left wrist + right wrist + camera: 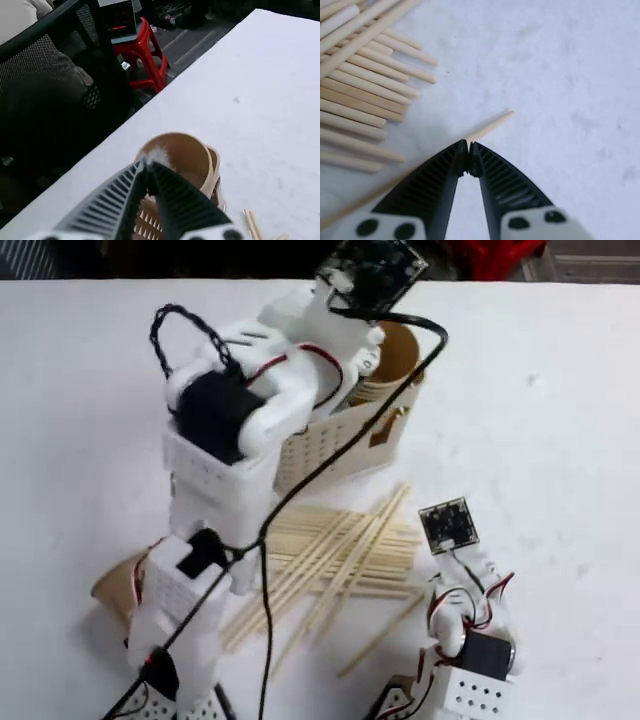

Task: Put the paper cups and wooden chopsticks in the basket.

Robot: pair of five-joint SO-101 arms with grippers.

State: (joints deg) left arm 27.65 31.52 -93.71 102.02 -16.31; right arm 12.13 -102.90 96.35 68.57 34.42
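Left arm stretched toward upper centre of high view. Left claw point(148, 164) tips together, just above paper cup point(186, 156) standing in basket point(335, 445). Right claw point(468, 148) tips together, low over stray chopstick point(492, 124) on surface point(540, 440). Chopstick pile point(345, 545) at centre. Second cup point(113, 590) lying lower left, partly hidden by left arm.

Brown paper cups point(398, 352) nested upright inside beige perforated basket point(335, 445). Another cup point(115, 588) on its side on bench point(560, 440). Pale wooden chopsticks point(345, 550) heaped loosely just beside basket.
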